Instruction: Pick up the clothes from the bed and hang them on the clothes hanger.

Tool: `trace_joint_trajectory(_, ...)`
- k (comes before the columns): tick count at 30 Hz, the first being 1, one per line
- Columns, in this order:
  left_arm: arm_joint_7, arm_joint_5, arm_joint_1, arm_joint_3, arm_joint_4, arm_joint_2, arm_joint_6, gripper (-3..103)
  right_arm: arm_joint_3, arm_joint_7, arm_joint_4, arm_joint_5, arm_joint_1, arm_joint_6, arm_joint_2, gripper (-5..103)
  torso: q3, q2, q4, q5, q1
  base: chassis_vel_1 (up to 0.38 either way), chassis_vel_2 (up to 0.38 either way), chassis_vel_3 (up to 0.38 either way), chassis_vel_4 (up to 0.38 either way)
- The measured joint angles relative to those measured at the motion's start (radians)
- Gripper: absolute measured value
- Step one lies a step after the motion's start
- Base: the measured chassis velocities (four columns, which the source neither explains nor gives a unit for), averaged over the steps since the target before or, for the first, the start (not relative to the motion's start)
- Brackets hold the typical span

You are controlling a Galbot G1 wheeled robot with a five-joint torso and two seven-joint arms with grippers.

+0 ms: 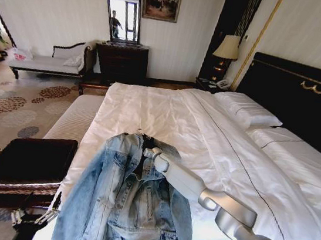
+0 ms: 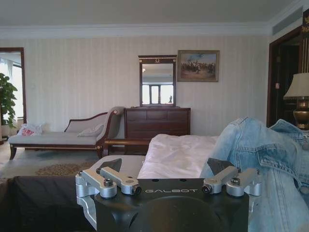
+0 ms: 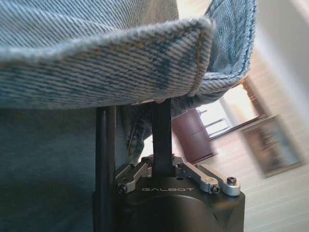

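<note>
The light, faded-blue denim jacket (image 1: 123, 198) with collar and long sleeves is seen hanging open-fronted at the near foot of the large double bed (image 1: 166, 121), which is dressed in white sheets and pillows and backed by a tall black, gold-trimmed headboard. The jacket is held up at its collar by the right gripper (image 1: 147, 151), reached in from the lower right on a long grey arm; its sleeves and hem are draped down over the foot edge of the bed. In the right wrist view the right gripper (image 3: 161, 162) is shown with its fingers drawn tightly together on a thin black bar of the clothes hanger (image 3: 162, 130), which rises into the folded denim collar (image 3: 111, 63) directly above; a second black bar is seen just beside it. The hanger's hook cannot be made out. The left gripper (image 1: 32, 217) is located low at the left of the head view, beside the jacket's hanging sleeve and near a dark, glossy bench top (image 1: 28, 159). In the left wrist view the left gripper (image 2: 166, 166) is shown with its black fingertips (image 2: 112, 163) spread well apart and nothing between them, the denim (image 2: 260, 145) lying just beside one fingertip.
</note>
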Motion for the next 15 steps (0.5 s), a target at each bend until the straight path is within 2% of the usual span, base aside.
trace_joint_trajectory(1, 0.000, -0.001, 0.000, -0.001, -0.001, -0.002, 0.000, 100, 0.028, 0.054, 0.027, -0.060, -0.030, 0.001, -0.004, 15, 0.000, 0.000, 0.0001, 0.0001, 0.000, 0.000, 0.000, 0.000, 0.000)
trace_joint_trajectory(3, 0.000, -0.001, 0.000, -0.002, -0.001, -0.002, 0.000, 100, 0.043, 0.080, 0.041, -0.087, -0.045, 0.000, -0.006, 15, 0.000, 0.000, 0.0001, 0.0001, 0.000, 0.000, 0.000, 0.000, 0.000)
trace_joint_trajectory(7, -0.001, -0.002, -0.001, -0.002, -0.001, -0.003, 0.000, 100, 0.149, 0.194, 0.133, -0.236, -0.123, -0.007, -0.008, 15, 0.000, 0.000, 0.0001, 0.0000, 0.000, 0.000, 0.000, 0.000, 0.000)
trace_joint_trajectory(12, -0.001, 0.001, -0.002, 0.000, -0.005, -0.004, 0.001, 100, 0.201, 0.233, 0.184, -0.301, -0.147, -0.001, -0.007, 15, 0.000, 0.000, 0.0002, 0.0001, 0.000, 0.000, 0.000, 0.000, 0.000)
trace_joint_trajectory(15, -0.002, 0.004, -0.002, 0.002, -0.011, -0.007, 0.002, 100, 0.278, 0.277, 0.267, -0.367, -0.175, 0.016, -0.011, 15, 0.000, 0.000, 0.0002, 0.0001, 0.000, 0.000, 0.000, 0.000, 0.000)
